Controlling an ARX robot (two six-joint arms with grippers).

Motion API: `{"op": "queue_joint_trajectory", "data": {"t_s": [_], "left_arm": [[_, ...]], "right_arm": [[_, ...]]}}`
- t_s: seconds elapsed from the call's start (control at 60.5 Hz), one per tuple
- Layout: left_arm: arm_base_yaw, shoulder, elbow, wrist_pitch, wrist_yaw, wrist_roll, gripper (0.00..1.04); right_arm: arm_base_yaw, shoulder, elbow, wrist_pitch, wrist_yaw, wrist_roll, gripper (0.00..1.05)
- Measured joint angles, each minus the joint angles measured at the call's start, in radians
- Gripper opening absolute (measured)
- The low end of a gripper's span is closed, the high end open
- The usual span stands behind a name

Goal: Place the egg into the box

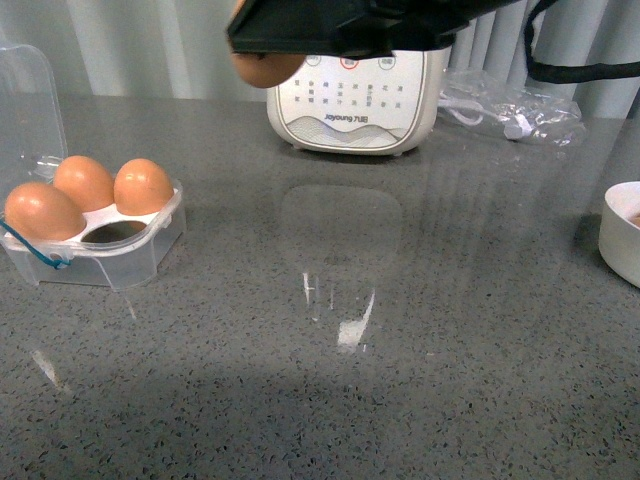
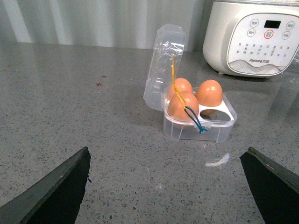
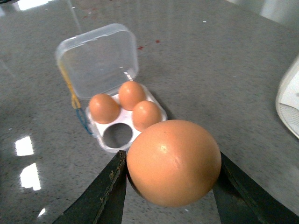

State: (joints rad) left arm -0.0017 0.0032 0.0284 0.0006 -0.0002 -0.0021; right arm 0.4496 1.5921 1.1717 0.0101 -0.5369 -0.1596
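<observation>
My right gripper (image 3: pixel 172 179) is shut on the egg (image 3: pixel 173 161), an orange-brown egg held high above the table. In the front view the egg (image 1: pixel 265 68) peeks out under the gripper (image 1: pixel 262 55) at the top. The box (image 1: pixel 95 245) stands open at the table's left, lid up, with three brown eggs and one empty cup (image 1: pixel 112 232). It also shows in the right wrist view (image 3: pixel 119 119) and the left wrist view (image 2: pixel 198 116). My left gripper (image 2: pixel 173 186) is open and empty, low over the table, short of the box.
A white Joyoung appliance (image 1: pixel 355 100) stands at the back centre. A clear plastic bag (image 1: pixel 515 108) lies at the back right. A round white bowl (image 1: pixel 625 230) sits at the right edge. The grey speckled tabletop (image 1: pixel 330 380) spreads in front.
</observation>
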Motion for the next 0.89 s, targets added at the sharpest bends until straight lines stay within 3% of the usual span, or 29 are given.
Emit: {"op": "queue_joint_trajectory", "data": {"t_s": [0.364,0.893], "left_arm": [[0.0,0.0,0.0,0.0,0.0,0.0,0.98],[0.0,0.0,0.0,0.0,0.0,0.0,0.98]], "right_arm": [[0.102,0.105,0.024,0.002,-0.022,-0.077,0.45],[0.161,0.222,0.144,-0.035,0.031,-0.074,0.45]]}}
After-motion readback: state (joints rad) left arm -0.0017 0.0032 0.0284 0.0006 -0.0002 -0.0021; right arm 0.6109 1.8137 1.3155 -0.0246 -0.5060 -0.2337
